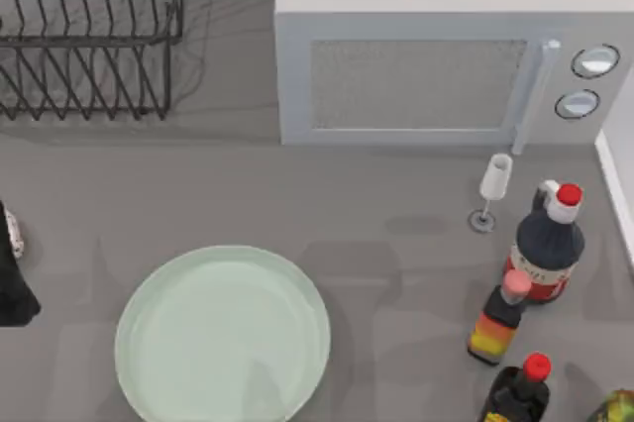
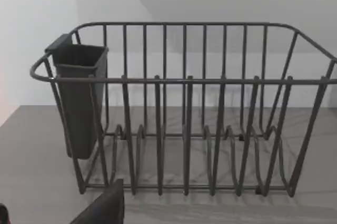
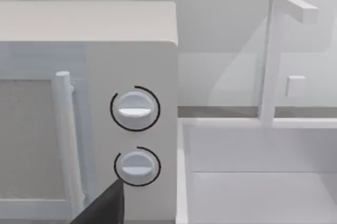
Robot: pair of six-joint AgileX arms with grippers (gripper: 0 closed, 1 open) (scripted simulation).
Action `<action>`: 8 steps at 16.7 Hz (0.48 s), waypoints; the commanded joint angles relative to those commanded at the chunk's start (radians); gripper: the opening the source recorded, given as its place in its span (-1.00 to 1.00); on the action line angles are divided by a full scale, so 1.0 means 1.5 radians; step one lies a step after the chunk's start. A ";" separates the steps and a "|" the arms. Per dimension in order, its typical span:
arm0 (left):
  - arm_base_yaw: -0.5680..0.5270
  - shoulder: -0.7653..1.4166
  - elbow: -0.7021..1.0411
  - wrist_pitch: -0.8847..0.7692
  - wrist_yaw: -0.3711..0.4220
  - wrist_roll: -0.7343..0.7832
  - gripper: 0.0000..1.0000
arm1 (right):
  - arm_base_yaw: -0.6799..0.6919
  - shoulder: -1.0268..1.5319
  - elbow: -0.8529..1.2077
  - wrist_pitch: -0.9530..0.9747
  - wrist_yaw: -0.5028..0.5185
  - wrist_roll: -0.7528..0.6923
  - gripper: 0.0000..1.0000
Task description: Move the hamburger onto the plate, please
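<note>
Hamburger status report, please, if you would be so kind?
Left gripper at table's left edge, hamburger beside it. Plate to their right, nothing between. Right gripper idle, facing microwave.

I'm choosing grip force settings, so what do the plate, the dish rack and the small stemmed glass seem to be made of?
The plate looks like glazed ceramic or hard plastic: pale mint, with a soft sheen and a smooth raised rim. The dish rack looks like dark coated metal wire: thin, evenly bent rods with a matte finish. The stemmed glass looks like frosted glass or pale plastic; which one can't be told.
</note>
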 joint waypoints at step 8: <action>0.010 0.108 0.115 -0.079 0.004 0.091 1.00 | 0.000 0.000 0.000 0.000 0.000 0.000 1.00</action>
